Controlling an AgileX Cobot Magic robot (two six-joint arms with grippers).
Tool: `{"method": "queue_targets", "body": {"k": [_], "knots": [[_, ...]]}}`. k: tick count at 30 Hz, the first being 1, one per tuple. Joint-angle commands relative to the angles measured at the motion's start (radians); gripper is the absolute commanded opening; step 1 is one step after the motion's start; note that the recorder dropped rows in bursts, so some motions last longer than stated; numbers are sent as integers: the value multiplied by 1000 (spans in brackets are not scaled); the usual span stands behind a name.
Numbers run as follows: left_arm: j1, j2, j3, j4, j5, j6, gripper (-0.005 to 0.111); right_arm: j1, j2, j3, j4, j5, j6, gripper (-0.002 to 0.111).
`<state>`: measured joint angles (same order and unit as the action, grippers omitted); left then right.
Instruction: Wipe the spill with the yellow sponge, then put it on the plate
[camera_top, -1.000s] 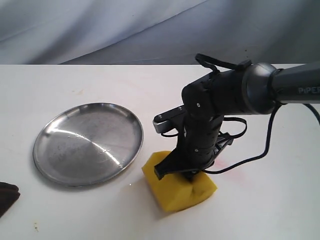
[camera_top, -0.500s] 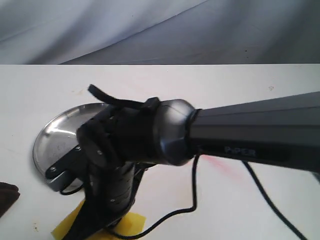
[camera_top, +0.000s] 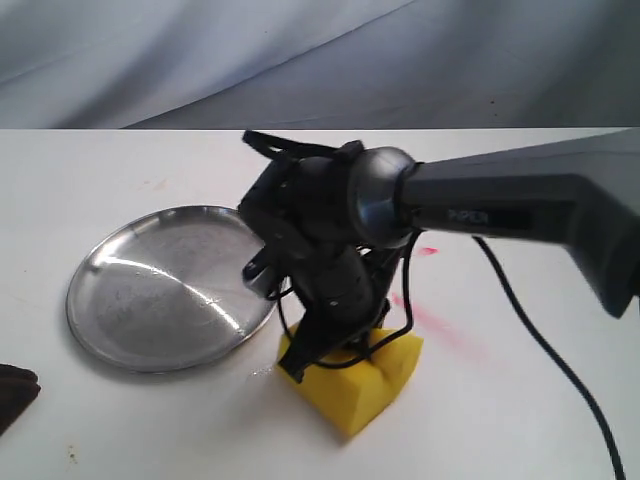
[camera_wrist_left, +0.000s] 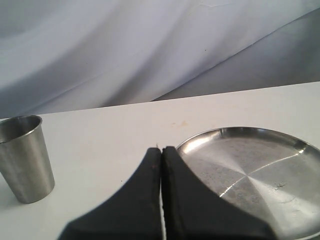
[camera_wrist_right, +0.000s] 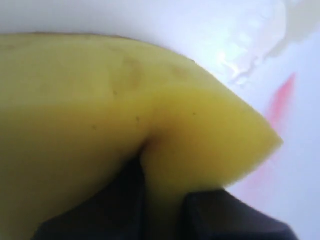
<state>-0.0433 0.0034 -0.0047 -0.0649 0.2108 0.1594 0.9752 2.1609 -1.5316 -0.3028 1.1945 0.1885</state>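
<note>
The yellow sponge (camera_top: 362, 384) rests on the white table just right of the plate (camera_top: 170, 285). My right gripper (camera_top: 335, 358) points down into its top and is shut on it, denting the foam. Up close the sponge (camera_wrist_right: 115, 100) fills the right wrist view, pinched between the dark fingers (camera_wrist_right: 220, 212). Beyond the sponge's edge a wet, glistening patch of the spill (camera_wrist_right: 252, 55) lies on the table. My left gripper (camera_wrist_left: 161, 150) is shut on nothing, high over the table beside the plate (camera_wrist_left: 260, 165).
A pink-red streak (camera_top: 440, 330) and dot (camera_top: 428, 250) mark the table right of the sponge. A steel cup (camera_wrist_left: 26, 157) stands left of the left gripper. A dark object (camera_top: 15, 392) sits at the exterior view's lower left edge.
Half a second ago the right arm had swept the sponge far toward the front left. It has now come back right, and the sponge sits beside the plate's rim.
</note>
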Motion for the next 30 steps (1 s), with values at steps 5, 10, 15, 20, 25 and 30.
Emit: {"method": "queue_targets", "body": {"k": [5,10,15,20,25,30], "knots": [[-5,-3,5,-4,-5,0,0,-209,6,47,-8,-17,66,0],[-5,-3,5,-4,-5,0,0,-151,6,45,195,-95,-35,0],[-5,-3,5,-4,-5,0,0,8,10,7,250,-135,-80,0],[-5,-3,5,-4,-5,0,0,162,10,-77,272,-133,-107,0],[-5,-3,5,-4,-5,0,0,256,10,-133,344,-136,-176,0],[-5,-3,5,-4,-5,0,0,239,10,-134,290,-126,-179,0]]}}
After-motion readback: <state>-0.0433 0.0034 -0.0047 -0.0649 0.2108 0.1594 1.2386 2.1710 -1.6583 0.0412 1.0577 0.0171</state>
